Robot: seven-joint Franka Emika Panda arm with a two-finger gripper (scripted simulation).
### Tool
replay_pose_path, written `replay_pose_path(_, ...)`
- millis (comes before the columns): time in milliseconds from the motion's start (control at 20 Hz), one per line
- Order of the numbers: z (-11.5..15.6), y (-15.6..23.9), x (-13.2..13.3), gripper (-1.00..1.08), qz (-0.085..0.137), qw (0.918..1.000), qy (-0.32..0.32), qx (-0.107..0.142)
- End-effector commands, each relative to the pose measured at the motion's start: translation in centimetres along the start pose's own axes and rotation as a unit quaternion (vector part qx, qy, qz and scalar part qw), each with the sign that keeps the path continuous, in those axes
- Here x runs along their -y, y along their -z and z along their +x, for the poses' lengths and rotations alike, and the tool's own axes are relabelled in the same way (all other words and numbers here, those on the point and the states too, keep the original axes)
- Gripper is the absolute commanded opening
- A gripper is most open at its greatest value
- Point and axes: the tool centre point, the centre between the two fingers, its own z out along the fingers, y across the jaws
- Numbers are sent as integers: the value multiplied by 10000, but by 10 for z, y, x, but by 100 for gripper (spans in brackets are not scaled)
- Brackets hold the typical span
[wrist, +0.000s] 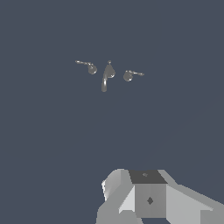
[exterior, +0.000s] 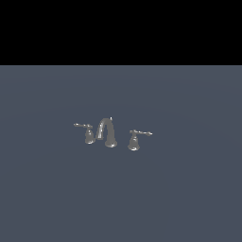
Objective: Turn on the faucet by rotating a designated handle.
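Observation:
The faucet (exterior: 108,132) is a small chrome three-piece set standing on a flat grey-blue surface, near the middle of the exterior view. Its arched spout (wrist: 107,74) stands between two lever handles. The handle (exterior: 87,133) is on the exterior view's left, and its thin lever juts out to that side. From the wrist camera the handle (wrist: 90,68) looks small and far off. The gripper appears at the bottom of the wrist view, still well away from the handle.
The twin handle (exterior: 134,141) stands on the exterior view's right with its lever jutting right; it also shows in the wrist view (wrist: 128,75). A grey blocky part of the arm (wrist: 148,197) fills one edge of the wrist view. The grey surface (exterior: 189,198) spreads all around.

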Motion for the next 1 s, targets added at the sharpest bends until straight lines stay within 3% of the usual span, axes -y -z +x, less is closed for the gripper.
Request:
replay_pose_path(0,0,0,0,-100,0,10000,0,0)
replay_pose_path(500,8,-1,2,-100,-172,9998,6,-74)
replay_pose_path(950,18,-6,7,-100,-13,9999,-126,-23)
